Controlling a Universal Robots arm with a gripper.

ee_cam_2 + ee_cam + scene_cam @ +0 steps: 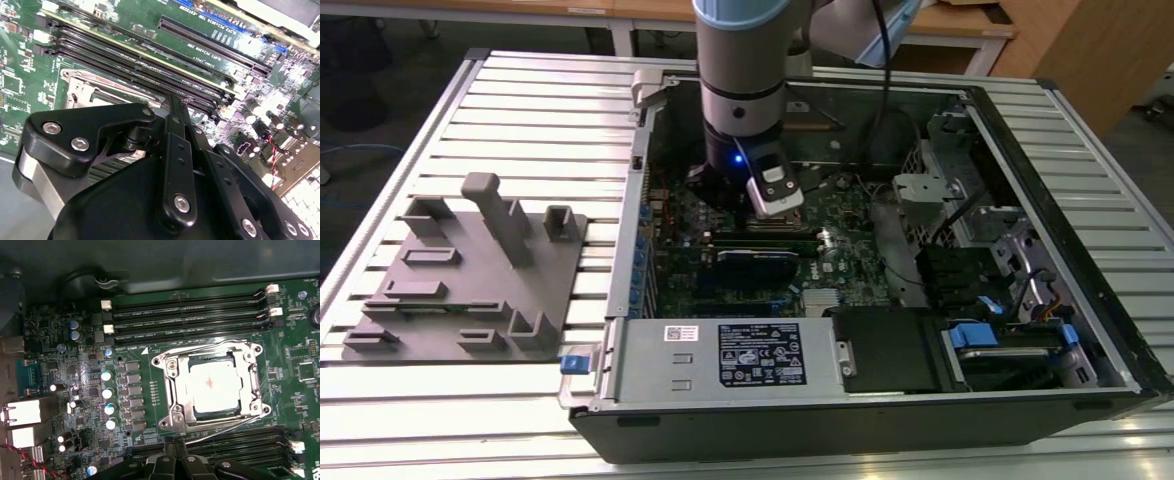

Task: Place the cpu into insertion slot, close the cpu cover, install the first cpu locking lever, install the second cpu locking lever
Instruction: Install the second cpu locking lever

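In the first wrist view the cpu [212, 384] lies flat in the insertion slot, silvery top up, hiding the pin field. The cpu cover [175, 382] is folded down around it as a metal frame. One thin wire locking lever [200, 348] runs along the side toward the memory slots. The other lever [230, 429] runs along the opposite side and ends close to my fingertips. My gripper [176, 446] is shut with nothing visibly held, its tips just off the socket's edge. The second wrist view shows the black fingers [172, 115] pressed together above the socket [82, 92].
The arm [744, 100] reaches down into an open computer case [720, 360] lying on a slatted table. Memory slots [190, 310] and capacitors [107, 390] flank the socket on the green motherboard [854, 250]. A grey fixture [467, 270] stands at the exterior view's left.
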